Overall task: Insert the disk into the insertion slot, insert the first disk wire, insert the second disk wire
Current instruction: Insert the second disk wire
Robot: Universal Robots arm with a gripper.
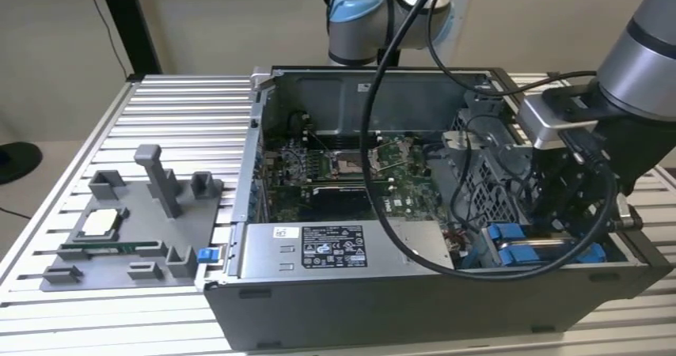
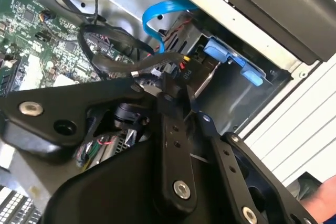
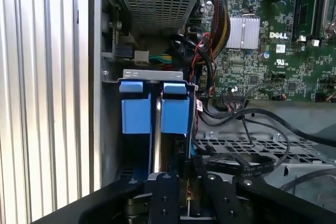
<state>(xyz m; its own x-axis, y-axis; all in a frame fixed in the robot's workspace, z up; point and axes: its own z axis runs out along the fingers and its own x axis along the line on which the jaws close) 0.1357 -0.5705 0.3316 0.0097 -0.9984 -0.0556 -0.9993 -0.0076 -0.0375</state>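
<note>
The PC case (image 1: 423,308) is laid open on a slatted aluminium table (image 1: 180,111), and the arm (image 1: 644,71) is reached down into the corner of the case at the exterior view's right, right by the drive bay. The disk (image 3: 175,114) is already seated in the insertion slot (image 3: 112,129): in the first wrist view its blue carrier frame is seen standing in the dark grey bay beside a second blue carrier (image 3: 135,113), just past the perforated end of the power supply box (image 3: 152,3). In the second wrist view the gripper (image 2: 181,98) is seen with its fingers (image 2: 173,145) open and empty by a black wire connector (image 2: 186,71), which sits close to the open bay next to a blue clip (image 2: 231,59). A flat blue data cable (image 2: 157,14) is looped just above that, and a black cable bundle (image 2: 110,61) is draped toward the motherboard (image 2: 37,40). Out on the table at the exterior view's left, a grey fixture tray (image 1: 138,253) is parked right beside the case, with a CPU chip (image 1: 100,223) sat in it.
</note>
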